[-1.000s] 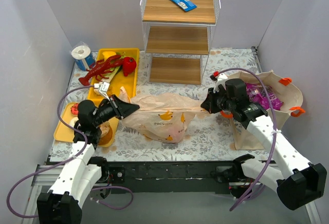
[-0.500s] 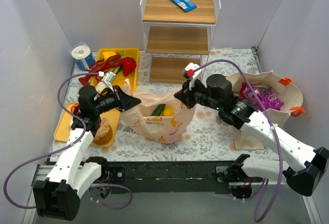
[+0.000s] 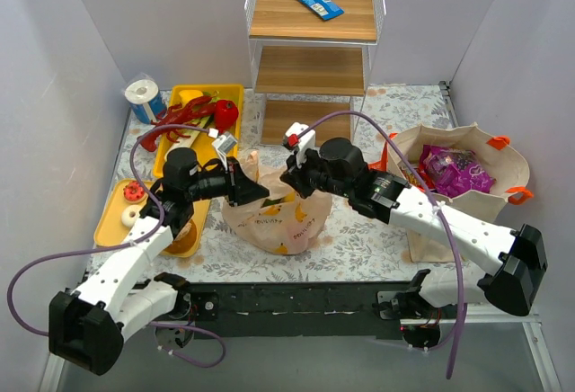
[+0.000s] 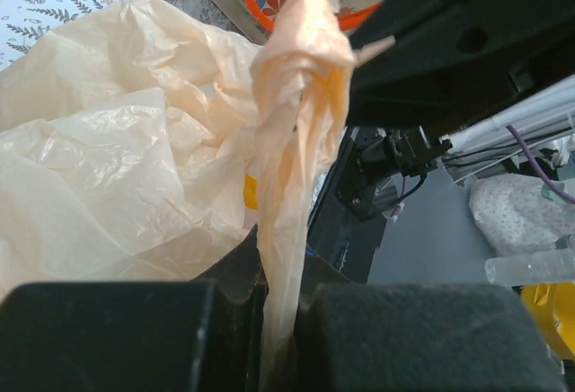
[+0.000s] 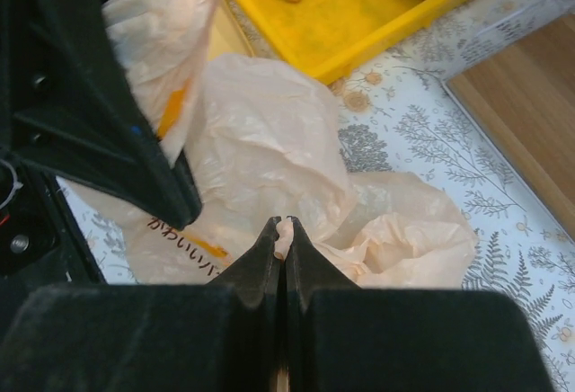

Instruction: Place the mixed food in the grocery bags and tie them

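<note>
The translucent peach plastic bag with orange prints sits at the table's front middle. My left gripper is shut on one twisted handle of it. My right gripper is shut on the other handle. The two grippers meet tip to tip above the bag's mouth. The beige tote with orange handles stands at the right, holding a purple snack packet. What lies inside the peach bag is partly visible.
A yellow tray at the back left holds a red lobster toy and other food. A second yellow tray lies near the left arm. A white paper roll stands far left. A wire shelf carries a blue packet.
Both grippers have moved inward from far apart, each keeping its handle, until they meet over the bag. The bag's mouth, open half a second ago, has narrowed.
</note>
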`<state>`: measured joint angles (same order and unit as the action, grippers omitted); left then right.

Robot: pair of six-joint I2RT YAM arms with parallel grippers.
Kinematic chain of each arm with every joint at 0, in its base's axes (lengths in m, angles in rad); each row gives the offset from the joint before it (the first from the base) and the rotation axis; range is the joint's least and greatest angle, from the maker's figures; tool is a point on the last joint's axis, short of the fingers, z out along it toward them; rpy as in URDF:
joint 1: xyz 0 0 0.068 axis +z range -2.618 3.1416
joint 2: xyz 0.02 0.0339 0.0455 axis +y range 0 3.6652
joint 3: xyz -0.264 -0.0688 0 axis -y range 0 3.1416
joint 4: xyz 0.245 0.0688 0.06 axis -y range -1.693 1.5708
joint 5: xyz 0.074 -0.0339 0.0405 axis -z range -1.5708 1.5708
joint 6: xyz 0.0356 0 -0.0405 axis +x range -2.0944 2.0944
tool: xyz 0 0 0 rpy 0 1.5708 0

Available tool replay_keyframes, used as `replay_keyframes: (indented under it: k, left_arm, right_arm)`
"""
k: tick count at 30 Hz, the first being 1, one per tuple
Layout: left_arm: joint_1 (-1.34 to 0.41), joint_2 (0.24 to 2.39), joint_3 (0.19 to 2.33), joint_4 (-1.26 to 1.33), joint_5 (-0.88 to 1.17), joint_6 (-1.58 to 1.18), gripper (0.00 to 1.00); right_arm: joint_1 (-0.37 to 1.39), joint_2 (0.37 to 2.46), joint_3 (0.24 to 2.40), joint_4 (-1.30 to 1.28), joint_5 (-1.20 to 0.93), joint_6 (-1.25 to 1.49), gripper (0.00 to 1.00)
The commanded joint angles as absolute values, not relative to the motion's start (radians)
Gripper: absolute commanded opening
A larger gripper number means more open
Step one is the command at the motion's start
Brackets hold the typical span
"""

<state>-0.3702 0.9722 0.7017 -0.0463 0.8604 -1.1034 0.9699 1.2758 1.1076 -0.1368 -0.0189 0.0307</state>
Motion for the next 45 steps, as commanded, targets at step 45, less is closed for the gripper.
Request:
replay_keyframes:
  k: [45]
  left_arm:
    - [-0.574, 1.241, 0.899, -0.377, 1.063, -0.824, 0.0]
  right_arm:
    - [1.032, 1.088, 1.089, -0.222, -0.225, -0.034, 0.01]
